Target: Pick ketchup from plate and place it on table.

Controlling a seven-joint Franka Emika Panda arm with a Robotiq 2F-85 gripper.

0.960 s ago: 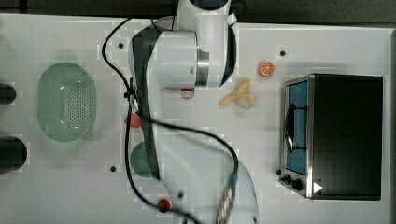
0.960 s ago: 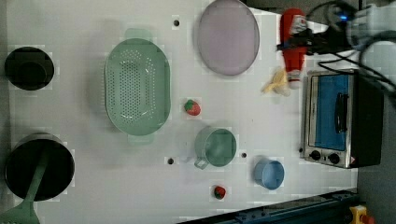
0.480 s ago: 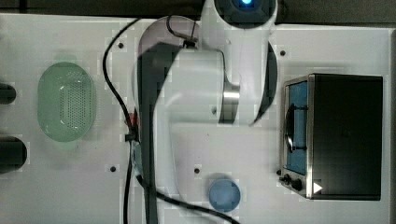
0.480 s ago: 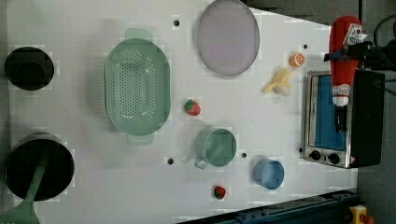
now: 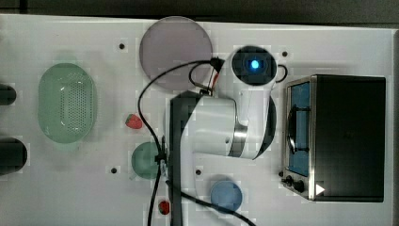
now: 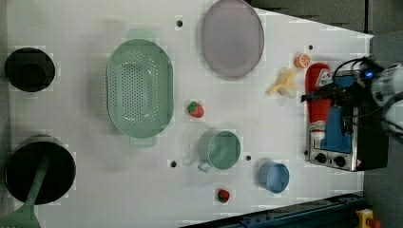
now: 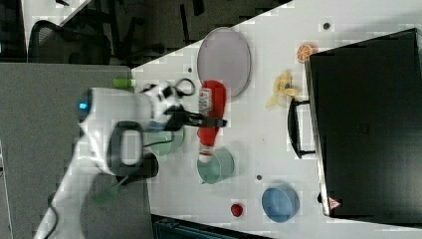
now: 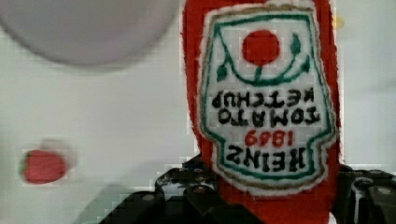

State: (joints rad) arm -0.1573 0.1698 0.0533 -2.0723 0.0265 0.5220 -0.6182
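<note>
My gripper (image 7: 214, 121) is shut on the ketchup (image 7: 211, 117), a red bottle with a white label, and holds it in the air, clear of the table (image 5: 94, 188). In the left view the ketchup (image 6: 317, 102) hangs in front of the oven, with the gripper (image 6: 328, 92) across its middle. The wrist view has the ketchup (image 8: 266, 102) label close up, dark fingers (image 8: 201, 191) at either side. The mauve-grey plate (image 5: 176, 52) lies bare at the table's far edge; it sits just beyond the bottle.
A black toaster oven (image 5: 348, 136) stands at the top view's right. A green basket (image 5: 67, 103), strawberry (image 5: 134, 121), green cup (image 5: 146, 160) and blue dish (image 5: 226, 195) lie on the table. Banana (image 6: 283, 83) and orange slice (image 6: 302, 60) sit near the oven.
The arm has moved a short way over the table with the ketchup still gripped. In the left view the bottle went right, then came down and a little left.
</note>
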